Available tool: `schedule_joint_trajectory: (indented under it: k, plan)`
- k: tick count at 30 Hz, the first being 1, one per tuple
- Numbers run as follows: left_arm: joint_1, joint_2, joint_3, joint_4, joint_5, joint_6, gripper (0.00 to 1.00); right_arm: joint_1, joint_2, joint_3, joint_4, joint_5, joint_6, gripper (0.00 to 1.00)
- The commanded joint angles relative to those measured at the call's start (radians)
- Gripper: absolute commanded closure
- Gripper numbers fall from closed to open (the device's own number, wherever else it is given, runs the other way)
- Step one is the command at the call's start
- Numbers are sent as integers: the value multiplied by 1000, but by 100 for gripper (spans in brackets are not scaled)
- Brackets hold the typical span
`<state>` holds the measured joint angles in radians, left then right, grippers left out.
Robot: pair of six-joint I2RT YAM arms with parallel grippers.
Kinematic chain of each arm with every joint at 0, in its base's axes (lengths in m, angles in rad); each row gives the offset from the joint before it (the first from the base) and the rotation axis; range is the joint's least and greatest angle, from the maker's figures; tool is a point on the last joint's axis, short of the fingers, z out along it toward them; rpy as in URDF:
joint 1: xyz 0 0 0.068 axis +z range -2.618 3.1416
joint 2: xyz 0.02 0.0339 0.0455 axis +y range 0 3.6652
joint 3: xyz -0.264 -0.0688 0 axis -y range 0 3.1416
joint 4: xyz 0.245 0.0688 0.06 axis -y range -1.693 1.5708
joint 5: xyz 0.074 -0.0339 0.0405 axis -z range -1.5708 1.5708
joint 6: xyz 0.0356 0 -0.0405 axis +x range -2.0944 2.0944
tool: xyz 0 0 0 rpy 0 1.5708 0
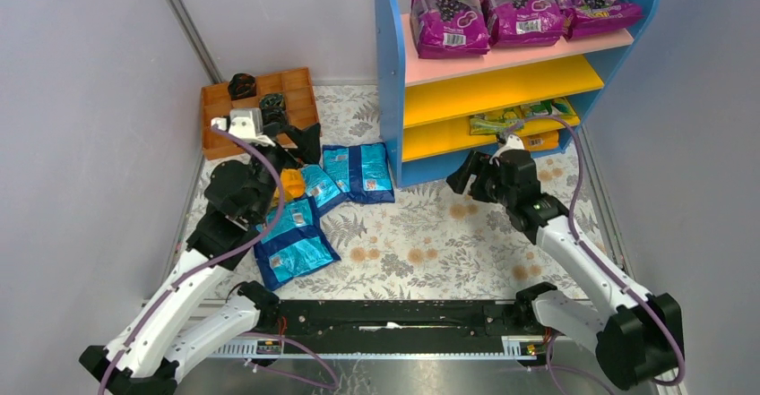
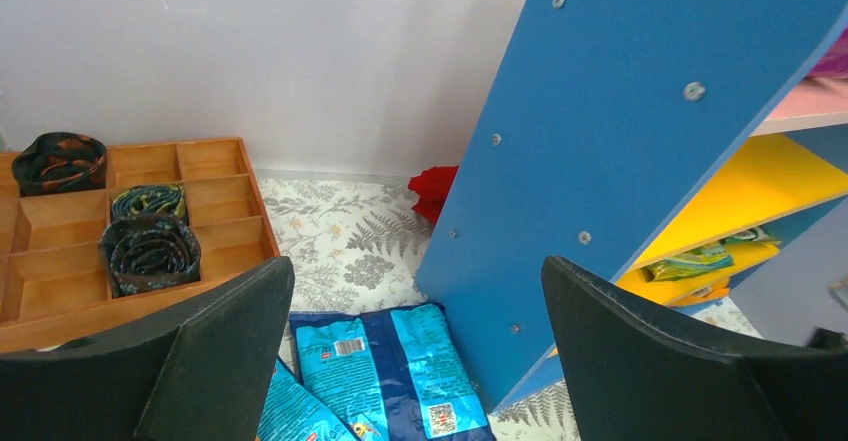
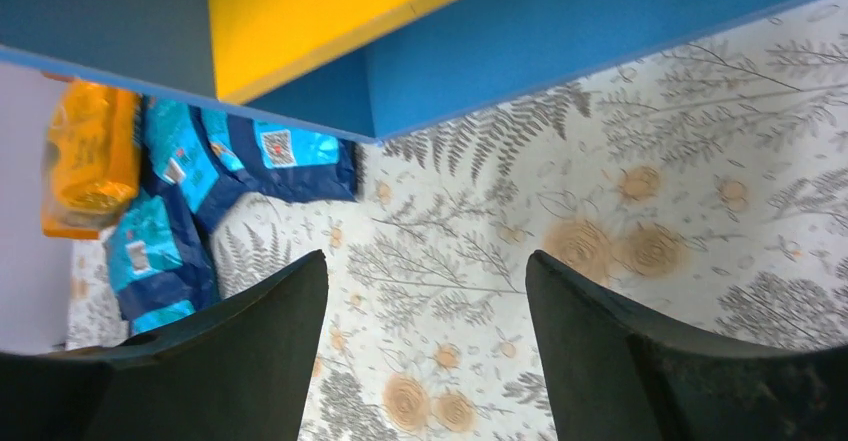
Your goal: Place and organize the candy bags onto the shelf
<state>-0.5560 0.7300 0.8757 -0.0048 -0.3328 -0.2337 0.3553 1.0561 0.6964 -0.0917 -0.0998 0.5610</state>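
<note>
Both arms wear white shells between chunky black joints, the left arm (image 1: 175, 292) like the right arm (image 1: 582, 256). A thin purple cable (image 1: 580, 180) loops along each. Their fingers (image 2: 225, 356) are matte black, broad wedges.

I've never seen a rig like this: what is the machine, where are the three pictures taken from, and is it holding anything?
The left arm and right arm are robot arms bolted at the near edge of the table, each ending in a two-finger gripper. The wide picture comes from a fixed camera above and behind them. The other two come from wrist cameras; the dark shapes at the bottom are the arm's own fingers. The left gripper is near blue candy bags and an orange one lying on the table; the right gripper is before the shelf. Both are open and hold nothing. The shelf carries purple bags on its pink board and green-yellow bags on its lowest board. The orange tray holds dark rolled items.
</note>
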Motion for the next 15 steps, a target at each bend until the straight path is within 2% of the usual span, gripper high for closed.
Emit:
schedule_joint_trajectory:
  k: [1,4,8,15]
  plan:
    - [4,55,-4,34,-52,-8,1,1,-81,-60,-74,0,-97,20]
    - [3,109,10,8,-76,-32,1,1,-131,-96,-61,-9,-102,18]
    - [6,152,23,-128,-38,-105,1,1,-163,-109,-35,-65,-119,17]
    - [35,144,30,-460,-75,-271,1,0,-165,-131,-13,-104,-166,12]
